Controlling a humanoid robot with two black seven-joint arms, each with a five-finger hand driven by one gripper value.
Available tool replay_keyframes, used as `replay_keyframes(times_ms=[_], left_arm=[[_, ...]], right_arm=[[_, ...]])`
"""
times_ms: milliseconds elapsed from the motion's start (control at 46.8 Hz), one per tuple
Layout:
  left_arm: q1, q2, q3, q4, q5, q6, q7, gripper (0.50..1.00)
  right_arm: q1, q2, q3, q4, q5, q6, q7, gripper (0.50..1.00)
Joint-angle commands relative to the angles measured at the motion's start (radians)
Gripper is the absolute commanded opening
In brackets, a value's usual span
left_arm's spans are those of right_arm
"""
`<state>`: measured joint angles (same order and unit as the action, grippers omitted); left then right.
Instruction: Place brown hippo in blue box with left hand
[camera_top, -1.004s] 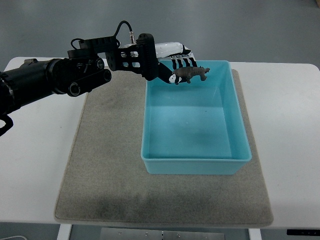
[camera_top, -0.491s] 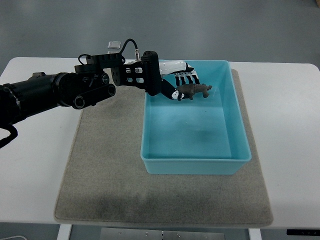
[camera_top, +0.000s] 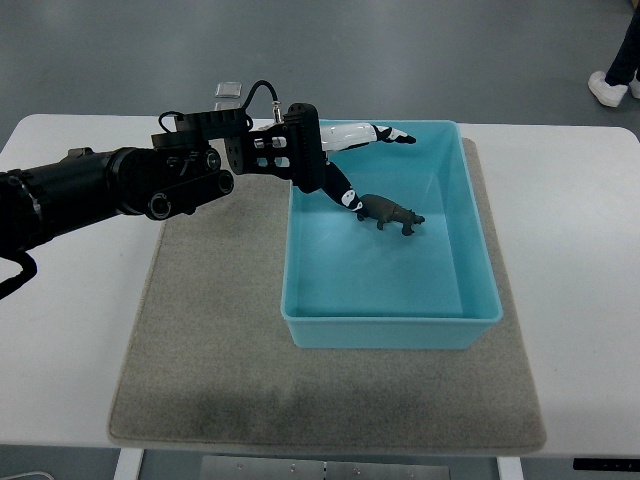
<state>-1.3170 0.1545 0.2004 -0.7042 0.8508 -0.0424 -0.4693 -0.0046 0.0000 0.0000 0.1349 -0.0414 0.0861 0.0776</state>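
The small brown hippo (camera_top: 390, 213) lies on the floor of the blue box (camera_top: 470, 232), in its far half, apart from the fingers. My left hand (camera_top: 368, 160) hangs over the box's far left corner with its white and black fingers (camera_top: 372, 132) spread straight out and the thumb (camera_top: 345, 195) pointing down toward the hippo. It holds nothing. The black left arm (camera_top: 120, 182) reaches in from the picture's left edge. The right arm does not show.
The blue box stands on a grey felt mat (camera_top: 210, 340) spread over a white table (camera_top: 570, 250). A person's shoe (camera_top: 604, 88) shows on the floor at the top right corner.
The left hand's fingers opened and the hippo dropped from them onto the box floor. The arm itself has hardly moved over the last half second. A shoe has appeared at top right.
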Motion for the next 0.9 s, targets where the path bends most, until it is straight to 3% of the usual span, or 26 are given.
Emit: replay_keyframes(times_ms=[0,491,876], left_arm=[[-0.001,0.007,-0.004,0.015,-0.006,0.001,0.000,0.992],[0.048,0.010,-0.216,0.273,-0.039,0.009,-0.002,0.992],[0.093,-0.003,-0.226,0.437,-0.464,0.012,0.008,0.992]], right_arm=[[0.000,0.000,0.000,0.000,0.000,0.000,-0.001,0.936],[0.000,0.000,0.000,0.000,0.000,0.000,0.001,0.936],[0.000,0.000,0.000,0.000,0.000,0.000,-0.001,0.936]])
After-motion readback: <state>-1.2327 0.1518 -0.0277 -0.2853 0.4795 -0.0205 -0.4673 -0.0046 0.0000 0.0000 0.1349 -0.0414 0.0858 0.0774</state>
